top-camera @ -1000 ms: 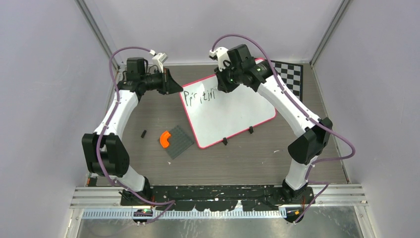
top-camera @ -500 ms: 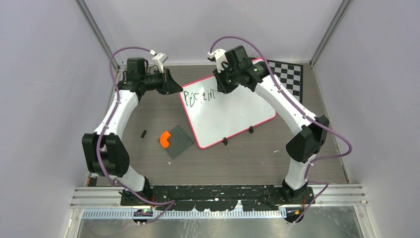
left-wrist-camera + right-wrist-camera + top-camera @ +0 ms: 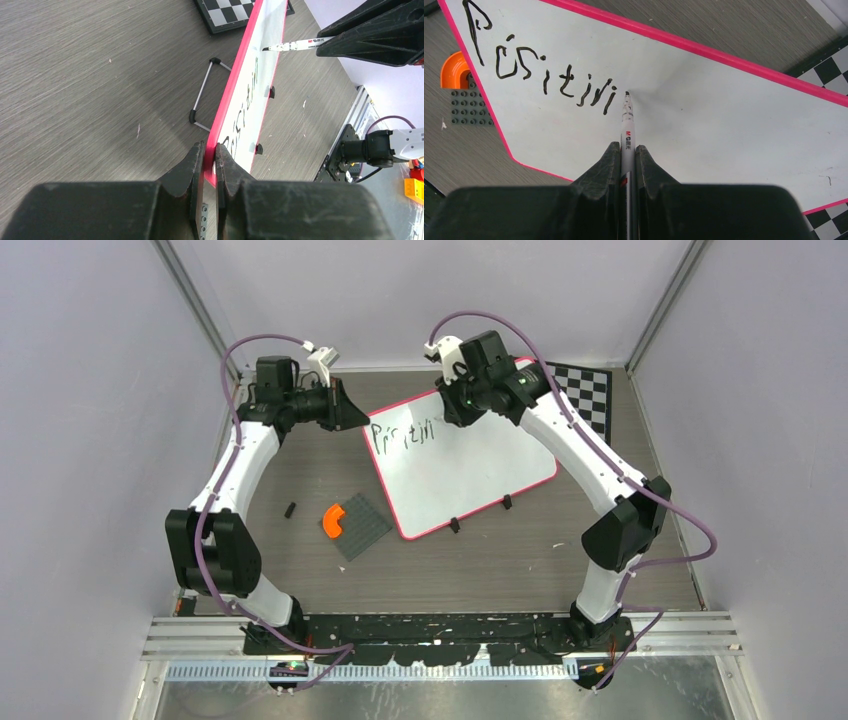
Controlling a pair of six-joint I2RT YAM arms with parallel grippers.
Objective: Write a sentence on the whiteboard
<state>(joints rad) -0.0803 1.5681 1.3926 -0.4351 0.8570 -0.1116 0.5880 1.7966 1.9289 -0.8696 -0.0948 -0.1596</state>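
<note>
Black scrawl forms the sentence (image 3: 544, 75), which we read as roughly "Positivi", though its last strokes are hard to make out. From the top camera it is a row of small, separate letters. It sits at the 10 o'clock corner of the whiteboard (image 3: 470, 475), which lies askew in the middle of the table (image 3: 520, 560) with its two black feet (image 3: 454, 525) along the 6 o'clock edge. The right arm's wrist covers the board's 12 o'clock corner from above.

The right gripper (image 3: 626, 150) is clamped on a marker (image 3: 627, 131). Its black tip points at the board at 3 o'clock of the final letter, and we cannot tell whether it touches the surface. The marker's rear end is hidden between the fingers.

The left gripper (image 3: 210, 150) pinches the board's pink rim at the 10 o'clock corner, one finger on each face. From that wrist we see the board nearly edge-on, so the writing is unreadable there. A thin wire stand (image 3: 204, 95) shows behind it.

At 2 o'clock a chessboard (image 3: 590, 390) is partly hidden by the board's edge and the right arm. At 8 o'clock, apart from the board, a dark grey studded plate (image 3: 368, 532) bears an orange curved piece (image 3: 333, 520) at its 9 o'clock corner. A small black object (image 3: 290, 509), too small to identify, lies further toward 9 o'clock.
</note>
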